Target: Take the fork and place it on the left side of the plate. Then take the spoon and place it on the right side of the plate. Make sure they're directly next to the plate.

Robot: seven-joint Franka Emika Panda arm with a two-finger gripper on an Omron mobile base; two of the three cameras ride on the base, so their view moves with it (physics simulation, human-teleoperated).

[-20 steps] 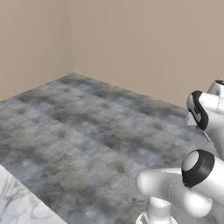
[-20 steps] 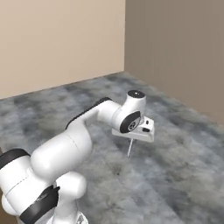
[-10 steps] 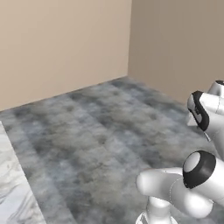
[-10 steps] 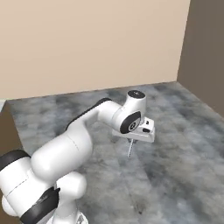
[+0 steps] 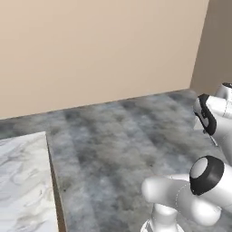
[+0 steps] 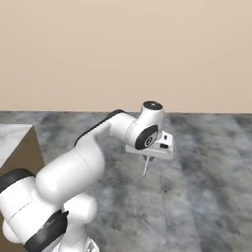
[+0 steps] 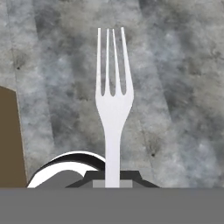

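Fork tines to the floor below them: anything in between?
Nothing. In the hand view the fork is clamped in the shut end effector over bare grey floor; the right base view shows it hanging clear above it.

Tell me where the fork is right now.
The fork is clamped by its handle in the tool, tines pointing away in the hand view; in the right base view it hangs down over the grey floor.

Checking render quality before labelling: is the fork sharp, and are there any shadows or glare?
Hand view: fork crisp, tines distinct, evenly lit, no glare. Right base view: the fork is a thin sliver below the gripper, with no visible shadow on the grey floor. Left base view: flat lighting.
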